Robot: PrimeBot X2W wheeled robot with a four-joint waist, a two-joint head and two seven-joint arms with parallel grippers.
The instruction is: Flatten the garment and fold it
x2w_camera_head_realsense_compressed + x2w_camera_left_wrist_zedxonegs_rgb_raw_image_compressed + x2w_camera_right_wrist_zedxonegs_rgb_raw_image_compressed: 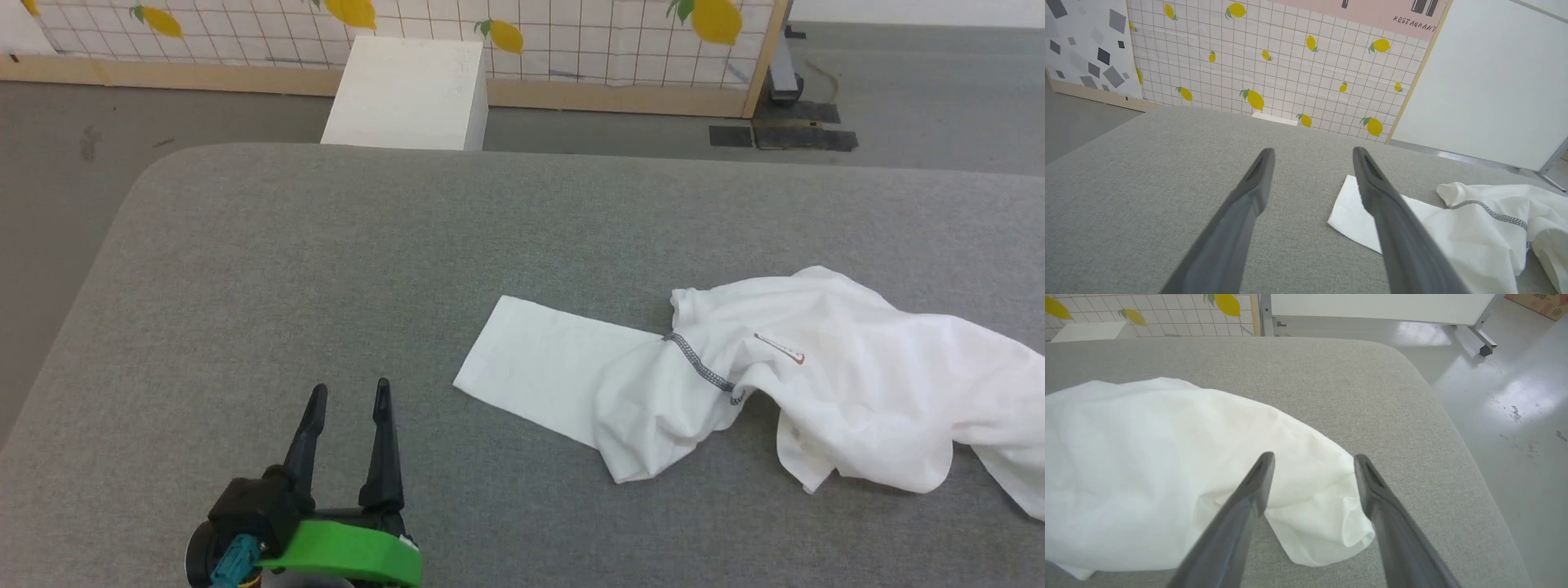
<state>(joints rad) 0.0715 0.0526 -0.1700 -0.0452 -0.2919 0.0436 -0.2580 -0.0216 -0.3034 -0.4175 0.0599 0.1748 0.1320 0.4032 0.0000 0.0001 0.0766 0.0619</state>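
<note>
L gripper (350,388) hovers low over the grey table (326,269) w/ both dark fingers spread wide, nothing btwn them. The garment (857,384) lies on the table to that gripper's right, well apart from it and not touched. One sleeve (539,367) is laid out flat and points toward the L gripper; its squared end is the part nearest the fingers. Farther right the body is bunched & rumpled, w/ a dark grey seam (698,363) where the sleeve joins and a small orange-edged patch (780,347) just beyond. In the left wrist view the L gripper (1312,151) shows the same wide gap, and the garment (1474,232) sits right of its right-hand finger, the sleeve end partly hidden behind that finger. R gripper (1313,455) is also spread wide, holding nothing. The garment (1147,457) lies below it and mostly to its left, w/ a loose folded corner showing in the gap btwn the two fingers; can't tell if the tips touch cloth. Ahead of the L gripper, past the table's far edge, a white box (408,90) stands on the floor against a lemon-print panel (571,37).
</note>
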